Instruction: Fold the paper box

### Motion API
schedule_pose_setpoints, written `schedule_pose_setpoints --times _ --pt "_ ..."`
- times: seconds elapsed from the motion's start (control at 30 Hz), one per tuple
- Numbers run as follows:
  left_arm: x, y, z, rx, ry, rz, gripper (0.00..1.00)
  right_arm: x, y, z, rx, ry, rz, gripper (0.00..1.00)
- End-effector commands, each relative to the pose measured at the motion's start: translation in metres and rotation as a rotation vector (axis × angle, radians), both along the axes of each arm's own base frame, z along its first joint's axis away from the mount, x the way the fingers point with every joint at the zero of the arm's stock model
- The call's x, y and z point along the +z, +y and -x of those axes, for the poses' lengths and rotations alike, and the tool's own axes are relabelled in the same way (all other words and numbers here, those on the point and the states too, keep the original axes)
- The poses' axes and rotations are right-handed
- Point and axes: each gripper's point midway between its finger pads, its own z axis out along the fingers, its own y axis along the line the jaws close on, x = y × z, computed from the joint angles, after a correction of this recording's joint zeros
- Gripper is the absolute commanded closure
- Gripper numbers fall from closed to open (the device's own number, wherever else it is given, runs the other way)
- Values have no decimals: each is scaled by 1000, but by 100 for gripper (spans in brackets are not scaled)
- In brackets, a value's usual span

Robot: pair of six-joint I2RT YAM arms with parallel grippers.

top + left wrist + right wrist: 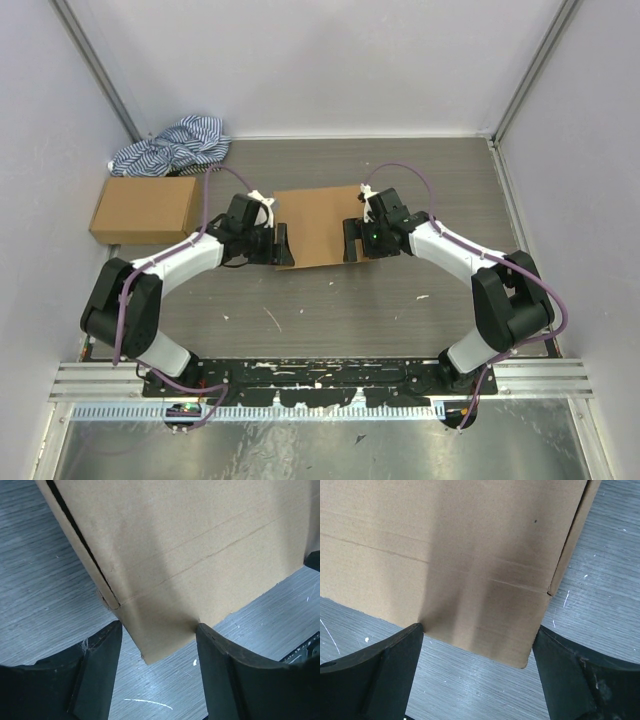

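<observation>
Grey table, flat paper box, left gripper and right gripper wide apart, straddling its corners

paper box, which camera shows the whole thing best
The top external view: only it takes in the paper box at its full extent, lying flat. The left wrist view shows just one corner, with crease lines and a dark slit. The right wrist view shows only another corner with a crease.

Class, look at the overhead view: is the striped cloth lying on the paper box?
No, the striped cloth sits bunched at the far left, well apart from the paper box.
</observation>
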Motion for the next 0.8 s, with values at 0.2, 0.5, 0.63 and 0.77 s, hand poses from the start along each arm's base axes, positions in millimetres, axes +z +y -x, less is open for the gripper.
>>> schedule_pose_setpoints --times 0.2,0.5,0.63,0.77 --pt "29 -19 1 -55 -37 110 36 28 9 -6 22 -67 -53 8" --pt "38 -22 11 -71 26 126 38 34 7 -4 20 -69 -44 8" --pt "33 -19 9 -62 29 104 38 34 5 -5 21 -73 -34 8" --pt "17 -9 4 -28 33 31 38 28 4 -6 14 -68 -22 7"
